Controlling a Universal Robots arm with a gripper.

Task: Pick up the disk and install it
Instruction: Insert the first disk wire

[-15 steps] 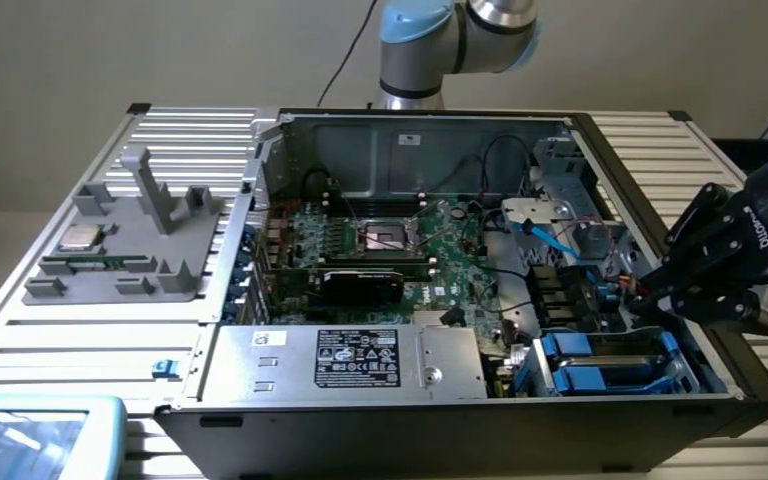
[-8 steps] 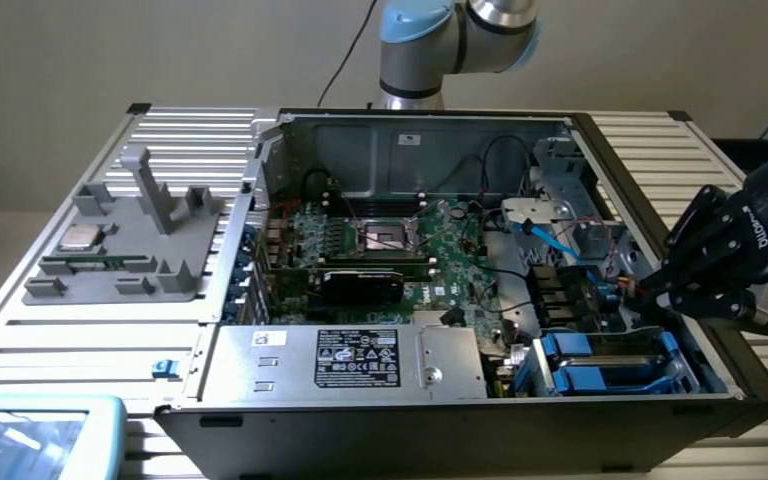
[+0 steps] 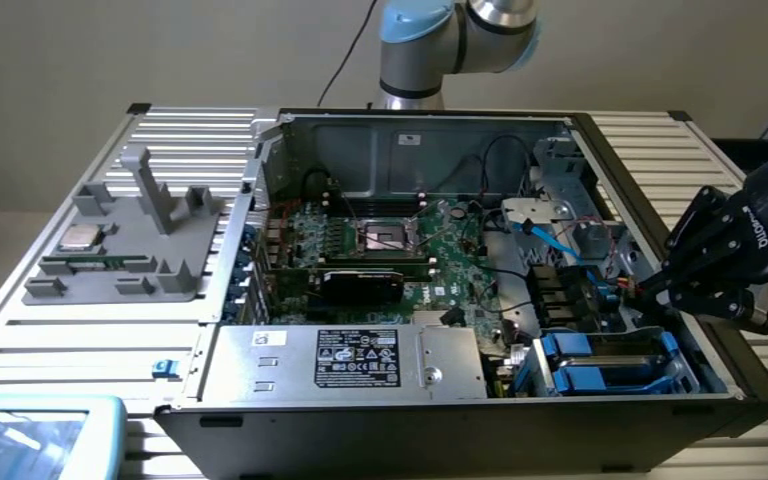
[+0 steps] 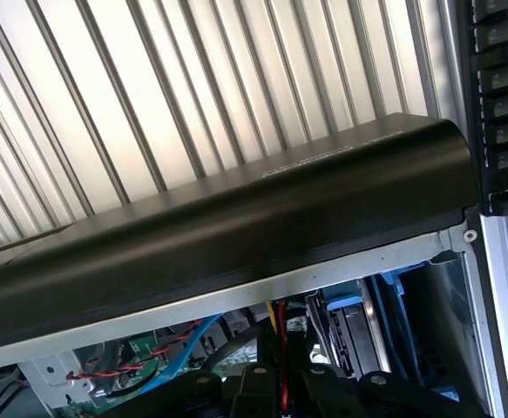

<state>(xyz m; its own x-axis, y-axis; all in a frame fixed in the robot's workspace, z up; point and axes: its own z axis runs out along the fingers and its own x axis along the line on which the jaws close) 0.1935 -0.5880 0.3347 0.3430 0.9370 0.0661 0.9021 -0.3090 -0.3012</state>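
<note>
The gripper point(image 3: 658, 293) inside the computer case point(image 3: 398, 150)
We see it near the blue-framed disk point(image 3: 618, 352); whether it grips anything we cannot tell.

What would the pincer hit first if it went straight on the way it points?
The pincer would probably meet the red cables inside the computer case first; depth is unclear.

At the exterior view's right, the claw point(image 3: 654, 292) hangs in narrow room just inside the case's black side wall point(image 4: 236, 226). The blue drive cage point(image 3: 611, 362) blocks its near side, and cables point(image 3: 554, 238) crowd its far side. Outside that wall, the slatted surface point(image 3: 664, 160) lies free.
</note>
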